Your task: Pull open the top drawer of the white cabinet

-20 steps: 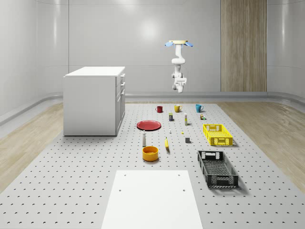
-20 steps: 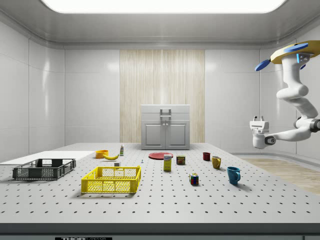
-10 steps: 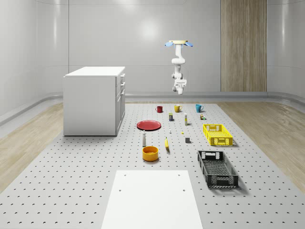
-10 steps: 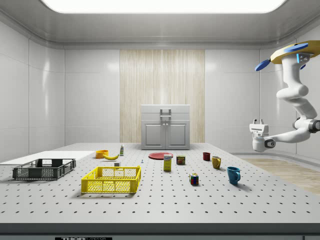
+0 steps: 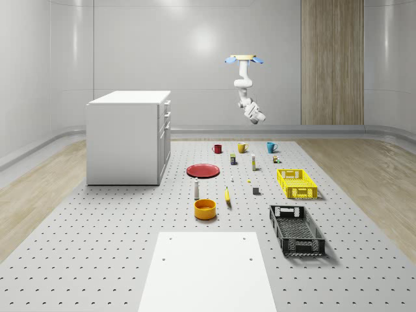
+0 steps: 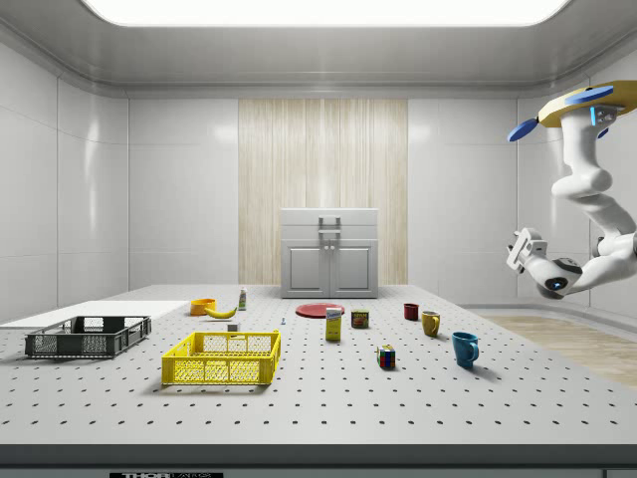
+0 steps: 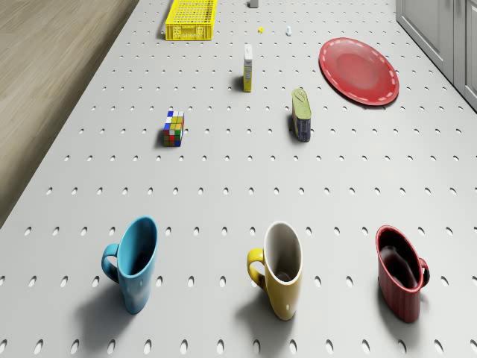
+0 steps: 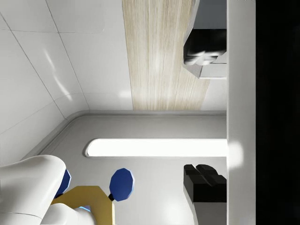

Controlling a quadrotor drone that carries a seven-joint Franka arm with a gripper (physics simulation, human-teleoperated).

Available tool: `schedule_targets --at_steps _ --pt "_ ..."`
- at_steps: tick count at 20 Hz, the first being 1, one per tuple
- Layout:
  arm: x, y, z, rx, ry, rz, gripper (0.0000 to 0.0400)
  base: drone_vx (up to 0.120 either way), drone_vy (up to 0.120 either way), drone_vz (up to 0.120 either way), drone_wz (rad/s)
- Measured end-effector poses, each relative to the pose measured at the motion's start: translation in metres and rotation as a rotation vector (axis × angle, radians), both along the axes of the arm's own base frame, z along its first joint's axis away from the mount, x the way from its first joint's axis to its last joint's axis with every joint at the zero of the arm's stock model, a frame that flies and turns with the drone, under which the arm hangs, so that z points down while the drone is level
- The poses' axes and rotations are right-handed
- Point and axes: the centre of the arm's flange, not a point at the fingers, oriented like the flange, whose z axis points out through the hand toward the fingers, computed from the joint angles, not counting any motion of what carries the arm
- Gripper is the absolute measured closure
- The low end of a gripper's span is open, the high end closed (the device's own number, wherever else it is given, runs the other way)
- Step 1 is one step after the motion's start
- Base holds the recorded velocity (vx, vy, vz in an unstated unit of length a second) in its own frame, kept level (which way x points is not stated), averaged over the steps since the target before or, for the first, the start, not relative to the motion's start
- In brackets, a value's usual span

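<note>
Hover position: the drone [image 5: 244, 59] is held in the air, high above the far edge of the table [image 5: 97, 247], with the row of mugs below it; blue rotors and a yellow body plate are seen in the side view. The white, jointed arm is hung beneath it, and the gripper [image 6: 520, 249] is tilted upward, well apart from the cabinet. In the wrist view the two dark fingers [image 8: 205, 187] are seen spread wide, with nothing between them.

The white cabinet [image 5: 127, 140] is set on the table towards the far corner at the whole-scene view's left; it is box-shaped, with a flat top and smooth matt panels. The top drawer [image 6: 329, 220] is found directly under the top panel; its front is flush with the cabinet face, so it is shut, and a small bar handle is mounted on it.

The table is a grey slab, perforated with a regular grid of holes. Three glossy mugs are stood in a row near the far edge: blue mug [image 7: 133, 262]; yellow mug [image 7: 279, 268]; red mug [image 7: 401, 272]. A round red plate [image 7: 358, 70] with a raised rim is laid near the cabinet front; a colour-tiled cube [image 7: 174, 128], a can [image 7: 301, 114] and a lattice-walled yellow crate [image 7: 191, 19] are placed further in. The can carries a printed label; no writing can be read on it.
</note>
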Motion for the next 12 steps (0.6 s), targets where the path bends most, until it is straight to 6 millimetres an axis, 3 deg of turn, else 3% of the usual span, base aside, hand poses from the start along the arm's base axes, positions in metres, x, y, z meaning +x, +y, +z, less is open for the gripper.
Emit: schedule_targets --at_steps 4,9,12 --pt "0.000 -0.009 -0.022 0.247 0.001 0.003 0.0092 0.000 0.000 0.000 0.000" --pt "0.001 -0.011 -0.036 0.390 0.002 0.005 0.0094 0.000 0.000 0.000 0.000" --pt "0.001 -0.012 -0.040 0.431 0.002 0.005 0.0094 0.080 -0.120 0.000 0.000"
